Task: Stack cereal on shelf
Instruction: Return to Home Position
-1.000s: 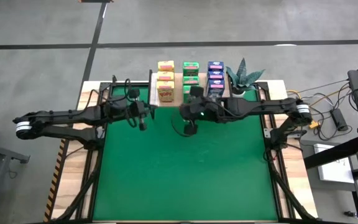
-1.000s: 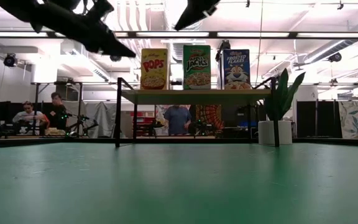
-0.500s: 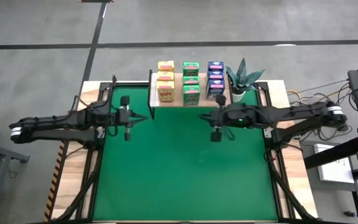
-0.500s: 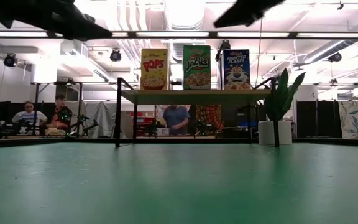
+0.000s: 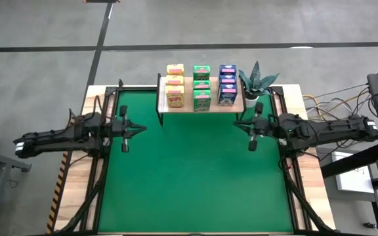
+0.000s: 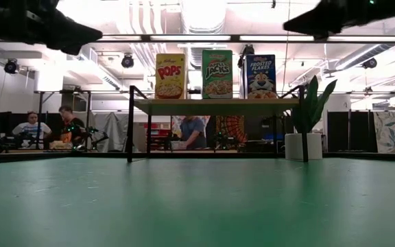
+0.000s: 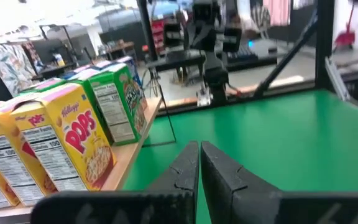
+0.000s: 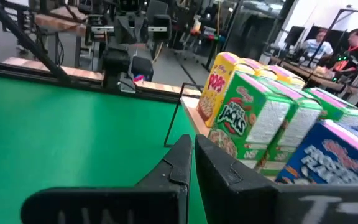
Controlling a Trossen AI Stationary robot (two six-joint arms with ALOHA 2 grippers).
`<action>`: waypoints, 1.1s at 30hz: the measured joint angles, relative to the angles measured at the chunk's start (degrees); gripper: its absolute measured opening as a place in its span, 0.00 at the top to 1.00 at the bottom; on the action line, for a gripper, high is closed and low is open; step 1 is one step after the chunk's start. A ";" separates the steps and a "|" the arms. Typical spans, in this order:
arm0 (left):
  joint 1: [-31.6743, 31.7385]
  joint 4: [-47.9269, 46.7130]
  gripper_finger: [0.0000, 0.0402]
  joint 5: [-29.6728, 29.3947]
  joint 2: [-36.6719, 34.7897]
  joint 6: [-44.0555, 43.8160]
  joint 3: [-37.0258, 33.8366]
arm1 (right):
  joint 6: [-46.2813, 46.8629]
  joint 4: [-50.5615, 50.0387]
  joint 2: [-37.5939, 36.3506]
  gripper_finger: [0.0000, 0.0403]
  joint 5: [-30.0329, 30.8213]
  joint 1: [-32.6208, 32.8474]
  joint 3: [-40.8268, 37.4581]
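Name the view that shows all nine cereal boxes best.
High view: all nine cereal boxes show in three colour columns on the shelf. Low view shows only three fronts; wrist views catch partial sides.

Both arms pulled back fr shelf [image 5: 188, 105] vs 1 s ago: left hand [image 5: 136, 128] now at counter's [image 5: 195, 177] left side, right hand [image 5: 241, 124] gone fr shelf's front-centre to right side, nr plant [image 5: 258, 80].
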 joint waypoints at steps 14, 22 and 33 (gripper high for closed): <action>0.00 2.30 1.00 0.00 -14.66 -3.20 -9.44 | -1.06 0.27 -18.56 0.97 0.02 0.00 -10.69; 0.07 2.54 1.00 -0.02 -18.70 -3.51 -12.63 | -2.15 -1.12 -29.01 0.97 0.21 -0.01 -13.91; 0.07 2.89 1.00 -0.04 -18.51 -3.78 -12.64 | -3.65 -8.41 -32.08 0.97 0.44 -0.02 -15.31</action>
